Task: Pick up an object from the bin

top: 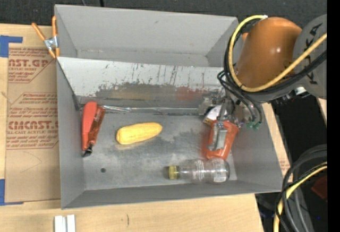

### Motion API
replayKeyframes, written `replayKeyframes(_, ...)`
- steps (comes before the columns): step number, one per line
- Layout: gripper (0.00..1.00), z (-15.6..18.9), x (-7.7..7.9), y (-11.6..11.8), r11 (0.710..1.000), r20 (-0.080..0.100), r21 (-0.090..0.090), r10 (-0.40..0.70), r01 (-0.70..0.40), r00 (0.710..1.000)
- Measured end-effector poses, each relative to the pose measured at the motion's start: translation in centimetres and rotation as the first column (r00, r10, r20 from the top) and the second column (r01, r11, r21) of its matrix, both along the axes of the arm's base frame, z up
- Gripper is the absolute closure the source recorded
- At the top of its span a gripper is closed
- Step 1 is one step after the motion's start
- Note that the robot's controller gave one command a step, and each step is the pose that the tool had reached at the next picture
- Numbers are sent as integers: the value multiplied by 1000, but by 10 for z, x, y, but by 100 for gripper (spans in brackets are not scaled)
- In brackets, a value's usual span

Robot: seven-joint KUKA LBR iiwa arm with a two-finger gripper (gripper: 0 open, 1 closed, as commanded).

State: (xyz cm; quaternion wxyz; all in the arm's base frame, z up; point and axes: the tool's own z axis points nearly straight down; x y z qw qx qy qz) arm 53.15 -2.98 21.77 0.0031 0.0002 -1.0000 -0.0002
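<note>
My claw (219,118) was low at the right side of the bin (159,34), over an orange-red blocky thing (227,139) by the right wall. Clenched or released: couldn't tell. Clear bottle (204,172) just beside it at the near wall. Yellow corn cob (139,133) mid-floor, orange-red tool (90,126) far left.
</note>
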Motion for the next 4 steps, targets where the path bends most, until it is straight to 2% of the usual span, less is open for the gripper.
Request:
replayKeyframes(1, 0, 5, 1, 0, 1000, 8, -1, 0, 0, 1000)
replayKeyframes(2, 0, -31, -9, -2, 1000, 16, 0, -21, 21, 1000)
replayKeyframes(3, 0, -64, -50, -7, 997, 4, 1, -77, 77, 997)
replayKeyframes(4, 0, -81, -49, -21, 996, 15, -1, 92, -92, 996)
